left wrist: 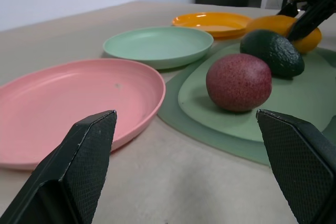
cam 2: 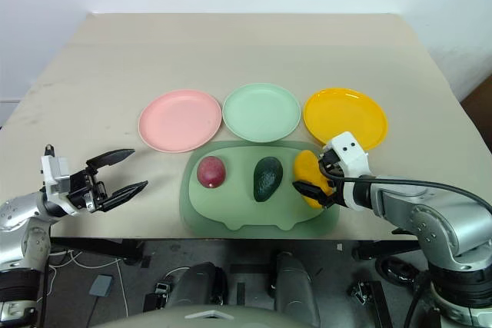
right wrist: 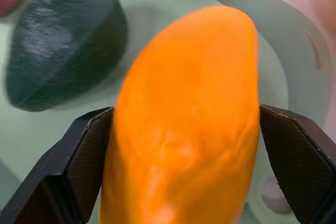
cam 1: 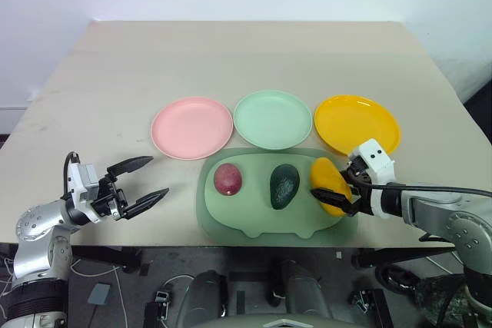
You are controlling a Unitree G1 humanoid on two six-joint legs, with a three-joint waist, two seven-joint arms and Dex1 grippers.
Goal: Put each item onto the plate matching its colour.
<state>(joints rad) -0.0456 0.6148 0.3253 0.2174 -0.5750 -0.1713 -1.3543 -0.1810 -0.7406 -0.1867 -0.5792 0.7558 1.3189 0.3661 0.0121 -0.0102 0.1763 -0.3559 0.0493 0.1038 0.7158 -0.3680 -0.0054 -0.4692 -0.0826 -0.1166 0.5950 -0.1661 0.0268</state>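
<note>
Straddling mango (right wrist: 184, 124), right gripper (cam 1: 339, 190), seemingly untouching.

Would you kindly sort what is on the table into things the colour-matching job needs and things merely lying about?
Needed: red-purple fruit, avocado, mango; pink plate, mint plate, yellow plate.

Lying about: sage-green tray under the three fruits.
</note>
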